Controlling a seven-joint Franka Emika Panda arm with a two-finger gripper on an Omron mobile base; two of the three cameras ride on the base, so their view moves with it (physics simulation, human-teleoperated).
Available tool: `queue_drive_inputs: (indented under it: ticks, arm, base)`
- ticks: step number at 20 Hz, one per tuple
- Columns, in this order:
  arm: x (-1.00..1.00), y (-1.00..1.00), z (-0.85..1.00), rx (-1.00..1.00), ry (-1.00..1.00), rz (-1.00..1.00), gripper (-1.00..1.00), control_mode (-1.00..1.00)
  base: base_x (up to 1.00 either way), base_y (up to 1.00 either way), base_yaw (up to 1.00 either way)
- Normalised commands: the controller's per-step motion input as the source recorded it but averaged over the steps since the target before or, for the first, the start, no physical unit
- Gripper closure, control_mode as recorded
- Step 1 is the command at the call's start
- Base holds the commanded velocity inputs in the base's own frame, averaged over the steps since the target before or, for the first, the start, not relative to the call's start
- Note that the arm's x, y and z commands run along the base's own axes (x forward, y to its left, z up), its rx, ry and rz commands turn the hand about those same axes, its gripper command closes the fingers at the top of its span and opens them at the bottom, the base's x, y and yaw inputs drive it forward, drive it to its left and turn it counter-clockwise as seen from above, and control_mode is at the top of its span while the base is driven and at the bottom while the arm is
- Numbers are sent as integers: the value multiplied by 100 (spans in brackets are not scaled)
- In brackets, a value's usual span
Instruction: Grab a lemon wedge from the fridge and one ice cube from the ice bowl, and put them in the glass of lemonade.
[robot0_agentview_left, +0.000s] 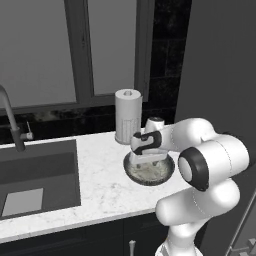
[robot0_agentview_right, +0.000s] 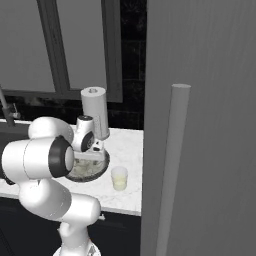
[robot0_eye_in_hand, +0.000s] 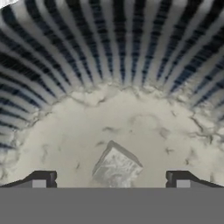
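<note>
Gripper (robot0_eye_in_hand: 110, 179) hangs wide open and empty inside my ice bowl (robot0_eye_in_hand: 65, 65), ice cube (robot0_eye_in_hand: 116, 168) sitting straight ahead, centred between my two fingertips (robot0_eye_in_hand: 41, 179).

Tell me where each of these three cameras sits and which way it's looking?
Left base view: on the base, behind the arm's left, looking forward and down at the counter, sink and ice bowl; the arm rises at lower right.
Right base view: behind the arm's right, same direction, seeing the fridge and glass; the arm rises at lower left.
Hand view: on the hand, looking down into the bowl at an ice cube between the open gripper.
Both base views share the bowl, the counter and a white cylinder.
</note>
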Motion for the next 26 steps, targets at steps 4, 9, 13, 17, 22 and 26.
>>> queue_drive_inputs:
  ticks: [4,9,13,17,22,26]
  arm:
    - [0,4,0,0,0,0,-100,-100]
    - [0,0,-14,0,0,0,-100,-100]
    - [0,0,-14,0,0,0,-100,-100]
    - [7,0,-26,0,0,0,-100,-100]
    - [17,3,-50,0,0,0,-100,-100]
    - [5,0,-30,1,1,0,-100,-100]
  base:
    - [0,0,0]
    - [0,0,0]
    - [0,0,0]
    - [0,0,0]
    - [0,0,0]
    - [0,0,0]
